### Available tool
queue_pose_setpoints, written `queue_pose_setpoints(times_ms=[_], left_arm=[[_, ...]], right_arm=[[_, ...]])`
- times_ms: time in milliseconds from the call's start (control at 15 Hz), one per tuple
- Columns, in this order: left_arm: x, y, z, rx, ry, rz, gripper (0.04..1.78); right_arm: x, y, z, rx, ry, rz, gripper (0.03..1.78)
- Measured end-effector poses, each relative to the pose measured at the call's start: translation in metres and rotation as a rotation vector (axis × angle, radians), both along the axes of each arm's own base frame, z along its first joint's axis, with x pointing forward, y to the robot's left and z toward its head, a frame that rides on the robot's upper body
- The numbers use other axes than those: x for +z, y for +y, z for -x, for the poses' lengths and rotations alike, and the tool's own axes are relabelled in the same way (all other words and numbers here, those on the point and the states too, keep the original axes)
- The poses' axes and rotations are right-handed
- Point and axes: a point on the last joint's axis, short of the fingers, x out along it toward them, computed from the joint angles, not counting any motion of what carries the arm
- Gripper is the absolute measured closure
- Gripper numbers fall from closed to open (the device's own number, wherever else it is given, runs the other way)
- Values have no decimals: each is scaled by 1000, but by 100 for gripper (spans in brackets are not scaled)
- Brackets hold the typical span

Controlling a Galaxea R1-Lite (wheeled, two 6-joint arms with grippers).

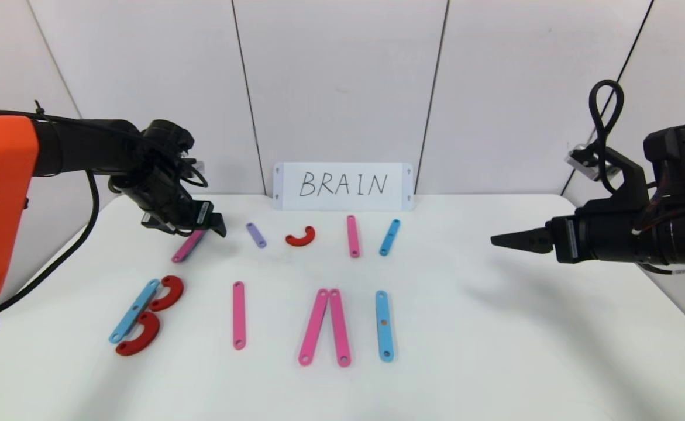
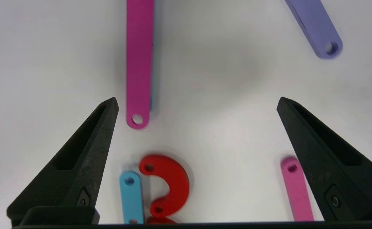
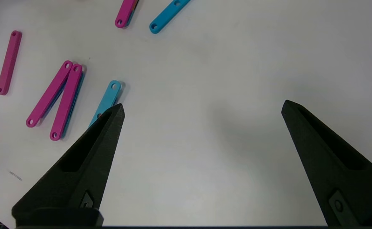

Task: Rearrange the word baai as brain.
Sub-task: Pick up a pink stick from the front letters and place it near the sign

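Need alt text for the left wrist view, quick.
Open left gripper hovers over the white table, jaws empty, a long pink strip just ahead. A red C-curve touching a blue strip, another pink strip and a purple strip lie around.

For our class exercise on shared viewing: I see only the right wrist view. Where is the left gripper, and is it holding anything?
Observer: The left gripper is open and empty, over a pink strip at the table's back left.
Operator: Is any letter built near it?
Observer: Yes, a blue strip with two red curves forms a B at the front left.
Operator: Any spelling guide?
Observer: A white card reading BRAIN stands at the back.
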Motion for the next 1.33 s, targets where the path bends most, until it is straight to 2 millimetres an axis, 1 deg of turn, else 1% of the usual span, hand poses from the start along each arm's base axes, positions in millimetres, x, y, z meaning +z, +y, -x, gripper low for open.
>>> queue_pose_setpoints(times_ms=[333,467,600,867,933,1133,1333], left_arm=[[8,-35,59,42,87,66,7],[4,-47,79,74,107,65,7],[-5,-58,93,101,100,25,7],[-28,-79,112,140,74,39,7],[-32,-83,114,156,70,53,7],[-43,-94,113,206,44,54,7],[-52,-100,113,198,63,43,7]], right_arm=[[0,-12,-5,-12,0,-22,8],[0,-13,-6,-16,1,-23,8],[-2,-13,-5,-16,6,-23,8],[-3,-14,-5,-16,12,-21,8],[-4,-13,-5,-14,13,-21,8],[-4,-13,-5,-13,15,-21,8],[-5,-14,-5,-14,16,-20,8]])
